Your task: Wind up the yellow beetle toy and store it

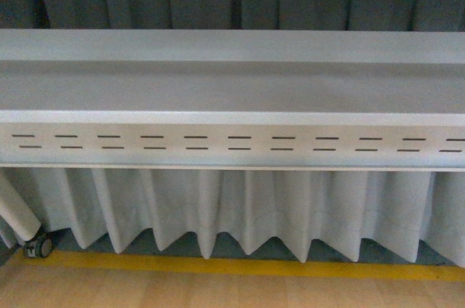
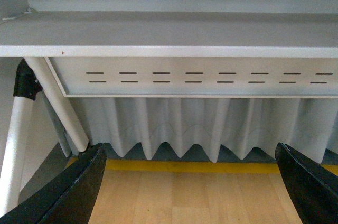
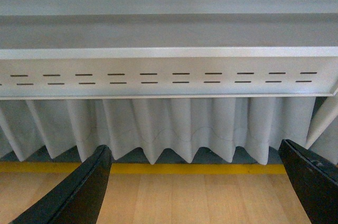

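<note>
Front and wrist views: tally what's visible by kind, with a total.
grippers: 2, the left gripper and the right gripper, both open and empty
white slotted table: 1
pleated curtain: 1
yellow floor stripe: 1
caster wheel: 1
yellow beetle toy: 0, in no view
Total: 6

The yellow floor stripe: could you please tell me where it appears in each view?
Front view: the yellow floor stripe runs across the lower part, just below the curtain hem.
Left wrist view: the stripe shows between the left gripper's fingers.
Right wrist view: the stripe shows between the right gripper's fingers.
Shared landmark: the slotted panel above the curtain.
</note>
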### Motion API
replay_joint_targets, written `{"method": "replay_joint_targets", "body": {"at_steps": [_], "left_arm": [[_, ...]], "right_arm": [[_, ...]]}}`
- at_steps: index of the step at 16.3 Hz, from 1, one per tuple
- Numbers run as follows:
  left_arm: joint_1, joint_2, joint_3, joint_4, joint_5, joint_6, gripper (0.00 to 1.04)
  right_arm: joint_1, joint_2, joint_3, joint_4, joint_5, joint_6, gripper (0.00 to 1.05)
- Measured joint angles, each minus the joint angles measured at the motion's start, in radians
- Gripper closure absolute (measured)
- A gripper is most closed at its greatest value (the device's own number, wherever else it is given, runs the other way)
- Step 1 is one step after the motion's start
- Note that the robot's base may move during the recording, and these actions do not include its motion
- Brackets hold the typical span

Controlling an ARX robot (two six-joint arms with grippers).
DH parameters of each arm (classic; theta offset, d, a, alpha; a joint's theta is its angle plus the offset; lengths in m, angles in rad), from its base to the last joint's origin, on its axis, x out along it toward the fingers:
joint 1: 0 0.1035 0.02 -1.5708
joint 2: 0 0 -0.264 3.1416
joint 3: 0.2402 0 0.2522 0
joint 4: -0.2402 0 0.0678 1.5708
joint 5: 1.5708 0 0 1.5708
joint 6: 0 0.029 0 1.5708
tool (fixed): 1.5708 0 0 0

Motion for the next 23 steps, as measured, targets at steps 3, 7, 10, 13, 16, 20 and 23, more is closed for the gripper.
{"method": "replay_joint_targets", "body": {"at_steps": [3, 7, 10, 13, 16, 20, 23], "left_arm": [[0.000, 0.000, 0.000, 0.000, 0.000, 0.000, 0.07], [0.000, 0.000, 0.000, -0.002, 0.000, 0.000, 0.07], [0.000, 0.000, 0.000, 0.000, 0.000, 0.000, 0.07], [0.000, 0.000, 0.000, -0.001, 0.000, 0.000, 0.07], [0.000, 0.000, 0.000, -0.001, 0.001, 0.000, 0.07], [0.000, 0.000, 0.000, 0.000, 0.002, 0.001, 0.07], [0.000, 0.000, 0.000, -0.001, 0.000, 0.000, 0.07]], "right_arm": [[0.000, 0.000, 0.000, 0.000, 0.000, 0.000, 0.07], [0.000, 0.000, 0.000, -0.002, 0.000, 0.000, 0.07], [0.000, 0.000, 0.000, -0.001, 0.000, 0.000, 0.07], [0.000, 0.000, 0.000, -0.001, 0.000, 0.000, 0.07], [0.000, 0.000, 0.000, 0.000, 0.000, 0.000, 0.07], [0.000, 0.000, 0.000, -0.001, 0.000, 0.000, 0.07], [0.000, 0.000, 0.000, 0.001, 0.000, 0.000, 0.07]]}}
